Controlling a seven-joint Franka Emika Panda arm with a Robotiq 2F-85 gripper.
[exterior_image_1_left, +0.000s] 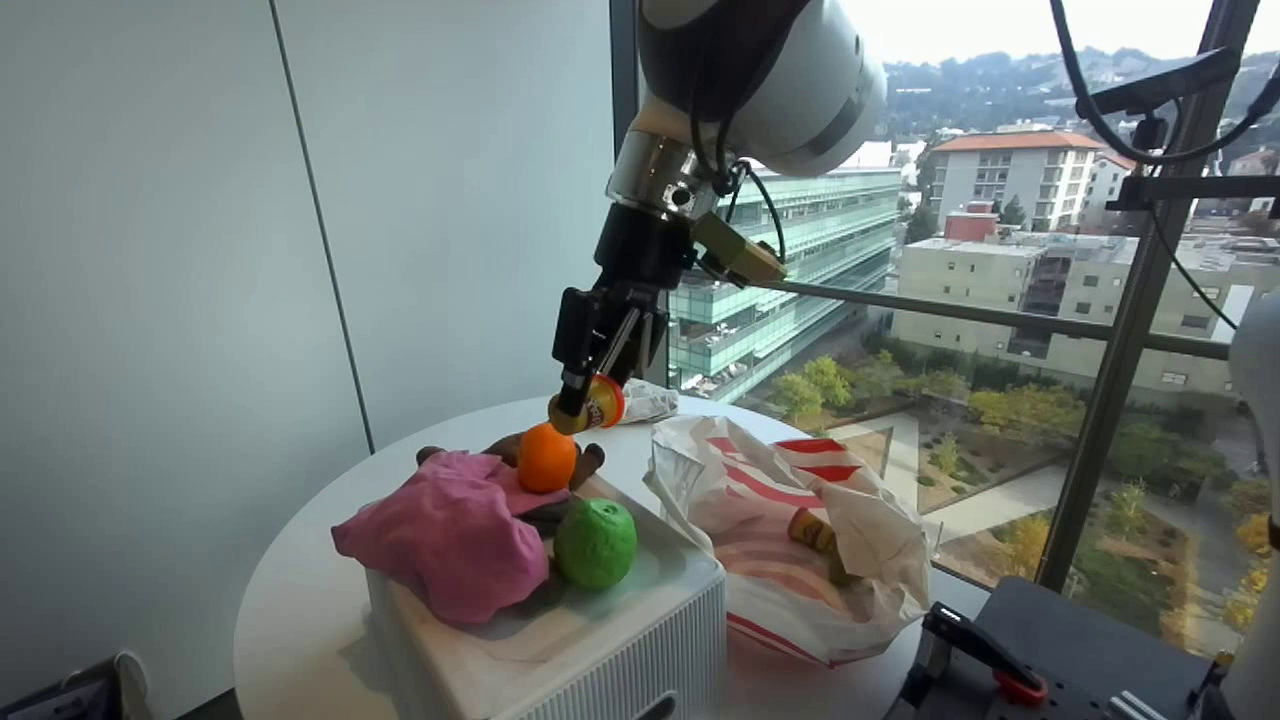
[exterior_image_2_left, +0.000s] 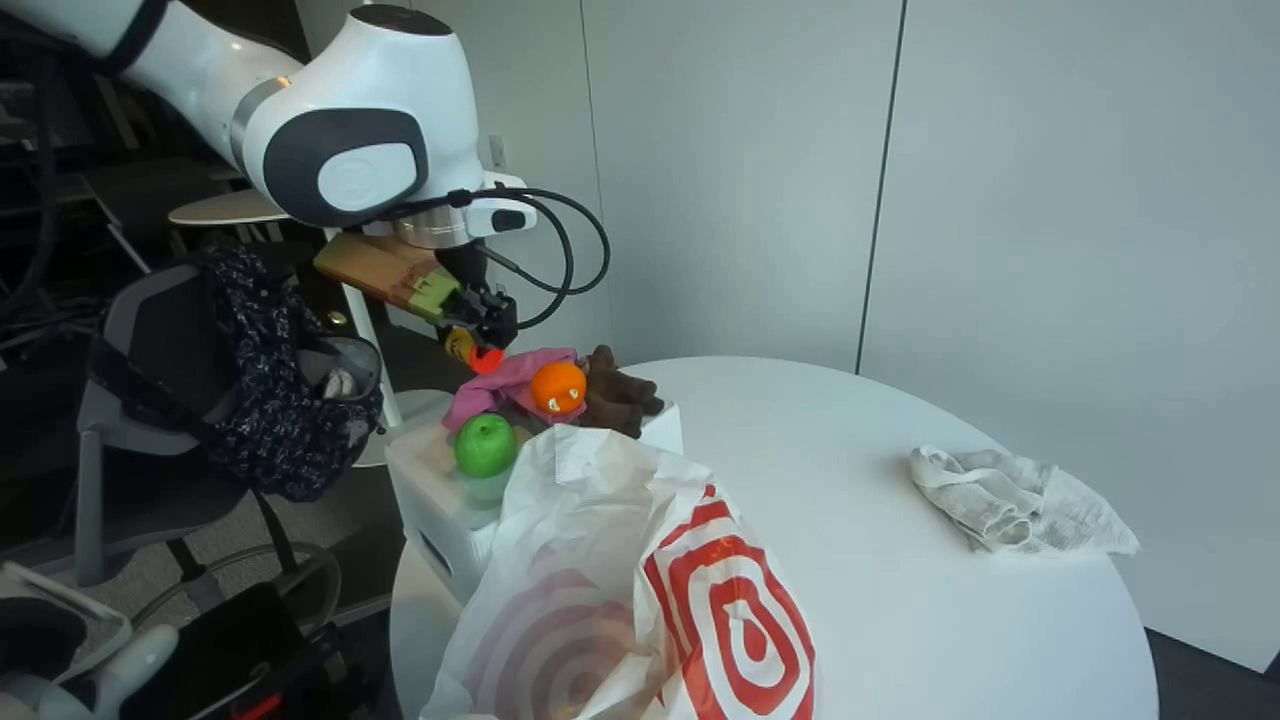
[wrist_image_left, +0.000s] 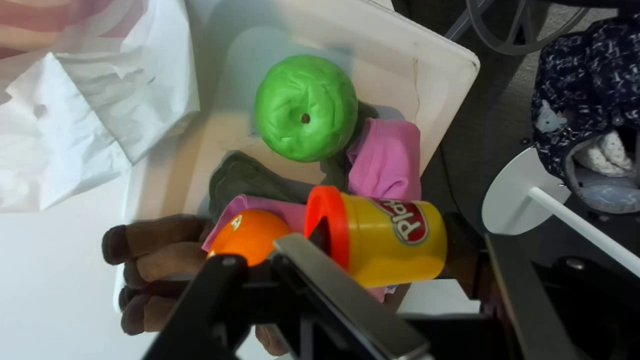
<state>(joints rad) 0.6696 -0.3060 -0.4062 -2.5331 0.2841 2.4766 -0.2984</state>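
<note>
Claw (wrist_image_left: 391, 245) clamps yellow Play-Doh tub (wrist_image_left: 400, 235). Wrist view: green fruit (wrist_image_left: 306, 108) lies at tub's eleven o'clock, orange ball (wrist_image_left: 248, 235) at nine.

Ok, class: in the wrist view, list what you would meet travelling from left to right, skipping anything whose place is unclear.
White bag → orange → green apple → yellow Play-Doh can → dark patterned bag.
</note>
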